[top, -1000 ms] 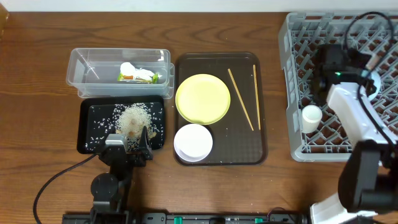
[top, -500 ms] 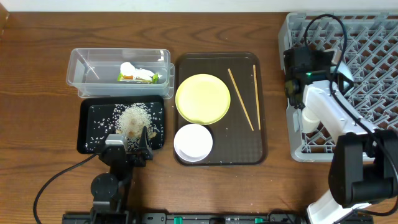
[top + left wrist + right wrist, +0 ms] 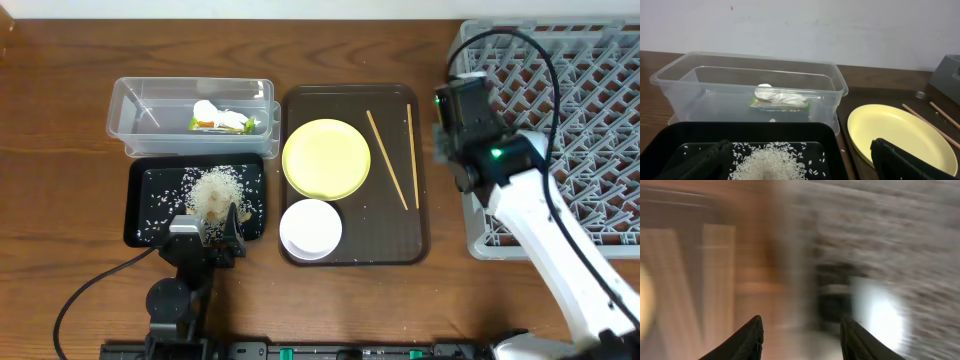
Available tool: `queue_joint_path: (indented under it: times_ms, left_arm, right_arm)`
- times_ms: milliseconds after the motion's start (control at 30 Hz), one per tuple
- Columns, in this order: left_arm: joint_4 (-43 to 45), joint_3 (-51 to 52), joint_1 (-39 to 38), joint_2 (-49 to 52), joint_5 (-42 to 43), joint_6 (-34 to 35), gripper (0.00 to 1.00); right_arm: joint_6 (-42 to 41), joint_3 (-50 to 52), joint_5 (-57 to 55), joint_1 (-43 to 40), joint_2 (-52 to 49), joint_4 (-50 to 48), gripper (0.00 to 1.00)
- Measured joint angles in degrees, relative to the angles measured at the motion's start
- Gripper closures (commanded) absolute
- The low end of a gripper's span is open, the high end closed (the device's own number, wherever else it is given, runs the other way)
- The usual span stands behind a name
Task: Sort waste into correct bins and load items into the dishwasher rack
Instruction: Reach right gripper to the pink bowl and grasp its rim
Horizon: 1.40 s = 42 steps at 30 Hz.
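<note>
My left gripper (image 3: pixel 210 225) (image 3: pixel 800 165) is open, well above the rice heap (image 3: pixel 215 190) (image 3: pixel 772 162) in the black tray (image 3: pixel 150 205) (image 3: pixel 670 137). Behind it, the clear tub (image 3: pixel 135 110) (image 3: pixel 680 80) holds the printed wrapper (image 3: pixel 215 124) (image 3: pixel 782 104) and the white scrap (image 3: pixel 207 109) (image 3: pixel 772 95). On the brown serving tray (image 3: pixel 395 235) lie the yellow-green plate (image 3: pixel 326 158) (image 3: pixel 895 132), a white bowl (image 3: pixel 310 228) and two chopsticks (image 3: pixel 386 158). My right gripper (image 3: pixel 455 120) (image 3: pixel 801 330) hangs open and empty over the left rim of the grey rack (image 3: pixel 580 90). Its wrist view is motion-blurred.
The right arm (image 3: pixel 540 230) reaches up from the front right across the rack's near-left corner. A bright white blur (image 3: pixel 877 320) shows at the rack side in the right wrist view. Bare wooden table (image 3: pixel 60 150) lies left of the bins.
The right arm has swung left from inside the rack to its left rim, and its jaws have opened. It now covers the white cup in the overhead view. The left arm is still.
</note>
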<state>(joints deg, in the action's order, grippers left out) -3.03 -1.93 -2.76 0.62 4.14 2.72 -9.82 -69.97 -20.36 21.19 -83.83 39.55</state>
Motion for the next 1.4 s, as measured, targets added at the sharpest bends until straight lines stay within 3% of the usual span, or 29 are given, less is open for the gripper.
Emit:
queue_joint_path:
  times_ms: [167,533,600,800,1000,1167,1400]
  left_arm:
    - [0.0,0.0,0.0,0.0,0.0,0.0,0.1]
    - [0.0,0.0,0.0,0.0,0.0,0.0,0.09]
    - [0.0,0.0,0.0,0.0,0.0,0.0,0.1]
    - [0.0,0.0,0.0,0.0,0.0,0.0,0.09]
    - [0.0,0.0,0.0,0.0,0.0,0.0,0.1]
    - [0.0,0.0,0.0,0.0,0.0,0.0,0.1]
    - [0.0,0.0,0.0,0.0,0.0,0.0,0.1]
  right_arm:
    - [-4.0,-0.3,21.2,5.7,-0.5,-1.1,0.53]
    - [-14.8,-0.2,34.6,15.3,-14.7,2.4,0.54]
    - [-15.3,-0.2,35.8,17.3,-16.8,4.2,0.57]
    - [-17.0,-0.1,36.5,21.2,-22.1,5.4,0.88]
    - [-18.6,-0.1,34.4,21.2,-23.7,5.8,0.75]
    - [-17.7,-0.1,33.1,20.9,-23.4,5.9,0.99]
    - [-17.7,-0.1,31.2,20.9,-23.0,7.1,0.99]
